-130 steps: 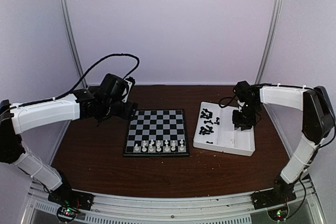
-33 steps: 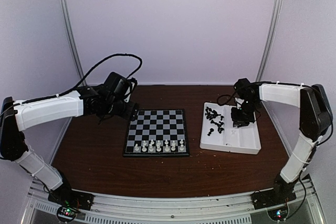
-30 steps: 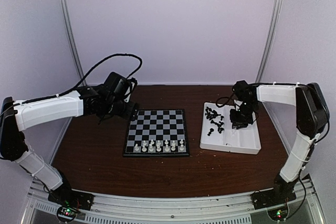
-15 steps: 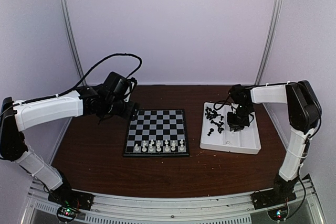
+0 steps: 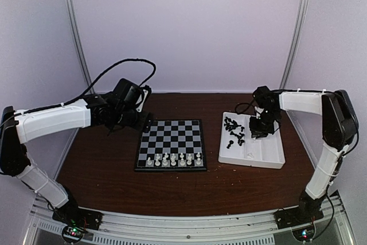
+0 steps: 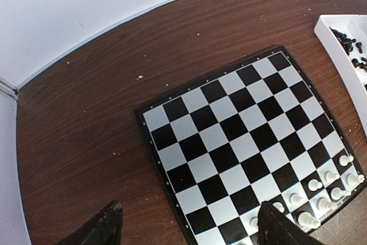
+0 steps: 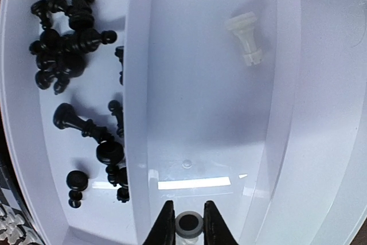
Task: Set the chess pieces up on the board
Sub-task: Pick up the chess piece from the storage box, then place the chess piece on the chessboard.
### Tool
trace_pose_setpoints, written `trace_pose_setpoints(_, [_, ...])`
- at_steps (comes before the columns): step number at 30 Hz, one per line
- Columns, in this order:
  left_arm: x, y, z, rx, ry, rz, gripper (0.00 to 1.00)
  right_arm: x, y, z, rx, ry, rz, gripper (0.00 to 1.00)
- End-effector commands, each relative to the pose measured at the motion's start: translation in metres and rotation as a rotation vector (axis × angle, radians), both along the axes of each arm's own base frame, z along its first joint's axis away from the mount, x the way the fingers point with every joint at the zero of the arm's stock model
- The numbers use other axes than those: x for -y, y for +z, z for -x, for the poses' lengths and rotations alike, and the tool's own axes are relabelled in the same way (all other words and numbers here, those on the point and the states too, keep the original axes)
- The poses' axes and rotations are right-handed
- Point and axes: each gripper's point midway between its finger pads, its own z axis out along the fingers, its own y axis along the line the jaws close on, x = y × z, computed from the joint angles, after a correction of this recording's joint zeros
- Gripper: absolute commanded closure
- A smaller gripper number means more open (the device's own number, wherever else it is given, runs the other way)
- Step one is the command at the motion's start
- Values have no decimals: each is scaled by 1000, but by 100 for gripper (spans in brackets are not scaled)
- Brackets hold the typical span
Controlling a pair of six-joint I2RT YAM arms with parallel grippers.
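White plastic piece (image 7: 189,225) sits pinched between my right gripper (image 7: 188,220) jaws, over the middle compartment of the tray (image 7: 137,84). I see it end-on, so I can't tell which piece it is. Contact looks two-sided.

Left gripper (image 6: 192,232) is spread wide with nothing in it, hovering by the far-left corner of the board (image 6: 229,142).

The board lies left of the tray. White pieces (image 5: 174,160) stand along its near edge and the other squares are bare. Black pieces (image 7: 63,50) are heaped in the tray's left compartment. One spare white piece (image 7: 245,39) lies on its side in the middle one.

Handling guess: tiny, light, rigid and slick, so easy to squirt out or twist. Take the stem below the head, squarely, with a light squeeze. Toppled ones: grab across the waist, then stand them up.
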Motion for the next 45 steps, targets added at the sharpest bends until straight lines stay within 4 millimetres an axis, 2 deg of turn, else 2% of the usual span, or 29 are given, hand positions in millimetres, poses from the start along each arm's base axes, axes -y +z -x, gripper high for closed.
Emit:
trace_pose_setpoints(1, [21,9,-3,9,-52,105,19,-11,30,-2,52,-3,-66,84])
trace_pose_setpoints(3, [31,12,-3,20,-81,130,19,-16,30,0,46,-2,-100,84])
trace_pose_setpoints(7, [69,22,3,91,-195,211,18,-30,36,2,56,-11,-201,84])
trace_pose_setpoints(10, [111,25,11,152,-292,253,19,-44,48,2,85,-27,-301,84])
trace_pose_setpoints(12, [143,20,14,193,-352,246,19,-52,57,4,101,-36,-369,84])
trace_pose_setpoints(16, [207,19,20,277,-469,251,21,-58,70,9,119,-71,-450,83])
trace_pose_setpoints(19, [242,23,26,375,-544,281,21,-64,75,16,120,-102,-525,83])
trace_pose_setpoints(21, [259,25,27,426,-574,315,21,-68,82,19,132,-112,-576,83])
trace_pose_setpoints(25, [279,25,31,501,-651,388,21,-69,90,27,155,-133,-622,82])
trace_pose_setpoints(28, [293,19,46,626,-793,397,26,-72,94,31,161,-147,-666,82])
trace_pose_setpoints(30, [300,11,60,748,-872,376,28,-76,95,35,156,-157,-708,82])
trace_pose_setpoints(31, [301,13,66,835,-886,367,27,-77,96,36,156,-162,-726,82])
trace_pose_setpoints(34, [307,-5,79,964,-942,270,24,-81,100,41,157,-169,-766,82])
trace_pose_setpoints(37, [315,-17,83,980,-987,185,23,-82,102,47,150,-166,-774,82])
trace_pose_setpoints(45, [324,-25,85,1007,-1038,83,28,-86,101,58,117,-186,-802,83])
